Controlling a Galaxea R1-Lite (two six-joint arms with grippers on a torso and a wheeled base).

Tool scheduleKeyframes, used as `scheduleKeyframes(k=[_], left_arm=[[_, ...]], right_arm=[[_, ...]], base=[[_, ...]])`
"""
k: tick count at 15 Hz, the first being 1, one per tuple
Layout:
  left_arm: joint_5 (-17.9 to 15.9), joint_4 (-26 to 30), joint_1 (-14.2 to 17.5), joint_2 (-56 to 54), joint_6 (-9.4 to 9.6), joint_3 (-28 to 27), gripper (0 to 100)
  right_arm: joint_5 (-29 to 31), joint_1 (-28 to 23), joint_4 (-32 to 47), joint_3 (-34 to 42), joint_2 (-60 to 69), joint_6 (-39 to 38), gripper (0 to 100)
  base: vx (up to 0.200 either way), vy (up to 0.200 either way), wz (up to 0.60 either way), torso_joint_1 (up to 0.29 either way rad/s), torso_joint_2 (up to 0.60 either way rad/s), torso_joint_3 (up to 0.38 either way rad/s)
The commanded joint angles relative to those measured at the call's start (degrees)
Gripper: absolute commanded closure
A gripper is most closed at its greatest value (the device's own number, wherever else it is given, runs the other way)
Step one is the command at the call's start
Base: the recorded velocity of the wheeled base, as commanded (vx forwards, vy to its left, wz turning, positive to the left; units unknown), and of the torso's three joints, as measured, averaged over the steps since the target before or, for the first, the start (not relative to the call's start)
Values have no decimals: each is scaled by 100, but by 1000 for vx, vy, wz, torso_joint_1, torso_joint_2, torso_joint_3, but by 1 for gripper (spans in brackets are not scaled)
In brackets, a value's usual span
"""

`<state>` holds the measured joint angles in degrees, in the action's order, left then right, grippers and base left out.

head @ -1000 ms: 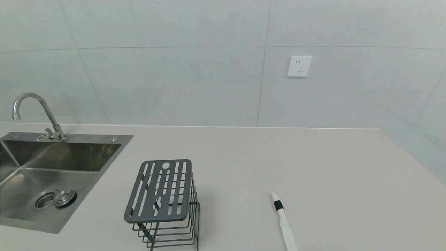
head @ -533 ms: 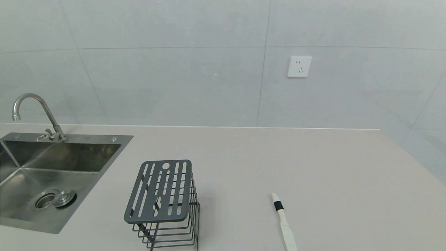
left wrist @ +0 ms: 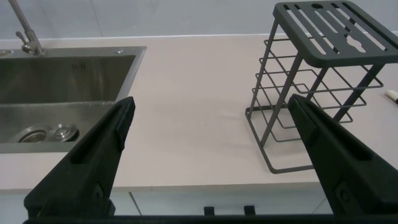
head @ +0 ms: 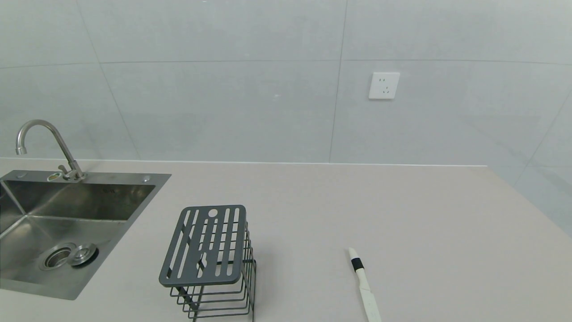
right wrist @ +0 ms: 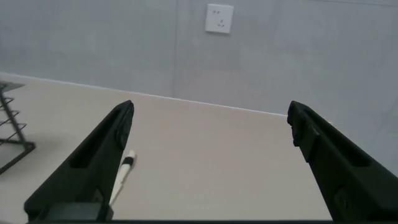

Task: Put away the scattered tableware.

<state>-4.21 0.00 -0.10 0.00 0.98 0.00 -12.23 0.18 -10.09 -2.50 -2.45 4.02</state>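
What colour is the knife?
The knife is white with a black band; clearest in head view.

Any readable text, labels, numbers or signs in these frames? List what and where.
No text can be read.
Too small to read: sticker on the sink rim beside the faucet.
Blurred, unreadable: stamped mark on the sink's inner back wall.
No print visible: wall socket, knife, rack.

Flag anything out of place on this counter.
The white knife lies loose on the counter, to the right of the slotted rack and apart from it, not slotted in. Nothing else stands out.
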Motion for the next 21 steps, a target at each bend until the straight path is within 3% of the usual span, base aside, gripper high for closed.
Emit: scheduleKeyframes(k=[1, 3, 7, 9, 10, 13, 18, 21], left_arm=[[7, 0, 1, 0, -1, 0, 0], [7, 0, 1, 0, 8, 0, 0], [-1, 0, 1, 0, 17, 0, 0], [-1, 0, 1, 0, 17, 0, 0], [-1, 0, 1, 0, 17, 0, 0], [-1, 0, 1, 0, 17, 0, 0], [-1, 0, 1, 0, 17, 0, 0], [-1, 0, 1, 0, 17, 0, 0]], right_arm=[[-755, 70, 561, -585, -1232, 178, 0], [-1273, 114, 842, -778, -2409, 204, 0], [-1273, 667, 746, -1341, -4545, 213, 0], [-1282, 702, 350, -1763, -5257, 222, 0], [-1282, 738, -212, -1991, -6039, 222, 0], [-1247, 1195, -1223, -2018, -7270, 213, 0], [-790, 2021, -1355, -2053, -7525, -60, 0], [45, 2838, -1082, -2053, -7525, -974, 0]], base=[[0, 0, 0, 0, 0, 0], [0, 0, 0, 0, 0, 0], [0, 0, 0, 0, 0, 0], [0, 0, 0, 0, 0, 0], [0, 0, 0, 0, 0, 0], [0, 0, 0, 0, 0, 0], [0, 0, 0, 0, 0, 0], [0, 0, 0, 0, 0, 0]])
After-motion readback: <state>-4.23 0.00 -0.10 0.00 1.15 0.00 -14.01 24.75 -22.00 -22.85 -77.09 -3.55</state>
